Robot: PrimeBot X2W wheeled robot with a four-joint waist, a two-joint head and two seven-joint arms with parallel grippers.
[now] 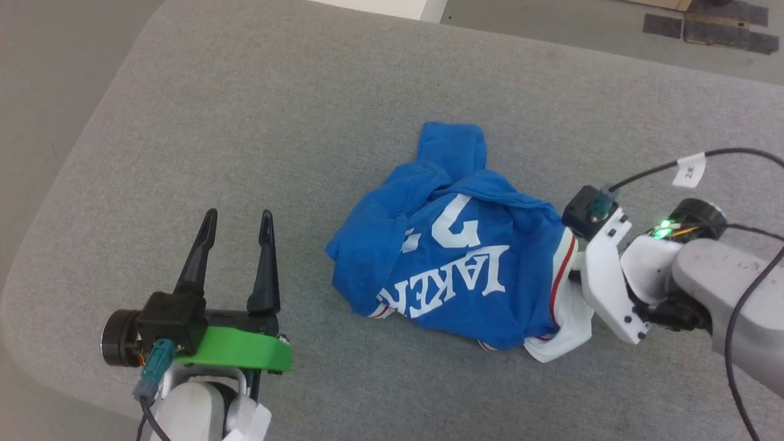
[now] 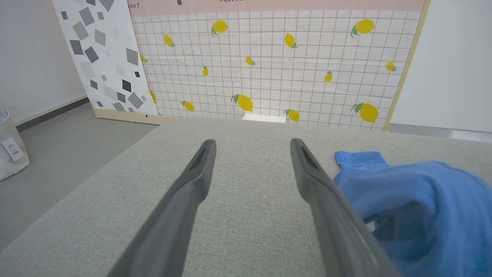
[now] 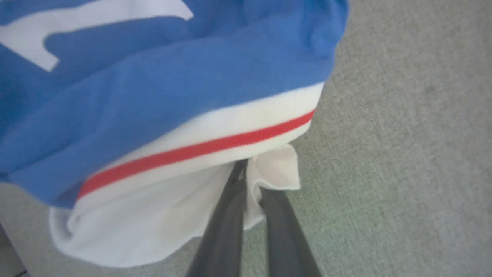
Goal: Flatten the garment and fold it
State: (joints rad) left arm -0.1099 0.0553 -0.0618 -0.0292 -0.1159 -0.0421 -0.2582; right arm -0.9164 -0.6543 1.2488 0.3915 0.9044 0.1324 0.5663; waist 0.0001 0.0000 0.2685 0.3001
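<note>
Blue jersey cloth, the garment (image 1: 453,269), sits crumpled in a heap on the grey fabric counter (image 1: 245,122). It lies off to the right of our left gripper (image 1: 238,214) and pressed up against our right gripper (image 3: 246,181). Its white lettering (image 1: 453,282) faces up and reads upside down from our head view, with part of a white numeral beyond it. A white sleeve (image 3: 153,219) edged by a red stripe (image 3: 200,148) sticks out of the heap on the side nearest our right gripper. In the right wrist view that gripper's two dark fingers (image 3: 223,231) stand almost touching. A fold of the white sleeve cloth is pinched between them just under the red stripe, so we take it as clenched on the garment. From the head view its fingertips are hidden under the edge of the cloth. Our left gripper is released, its fingers spread wide above bare counter and pointing away from us. The garment's nearest blue fold lies near its right finger, apart from it. Straight ahead of the left gripper, past the counter's far edge, a lemon panel (image 2: 288,65) with a printed grid stands upright. A grey-squares panel (image 2: 103,57) leans to the left of it. Behind our right gripper a black cable (image 1: 649,171) arcs over the wrist, where a green light (image 1: 661,229) glows.
</note>
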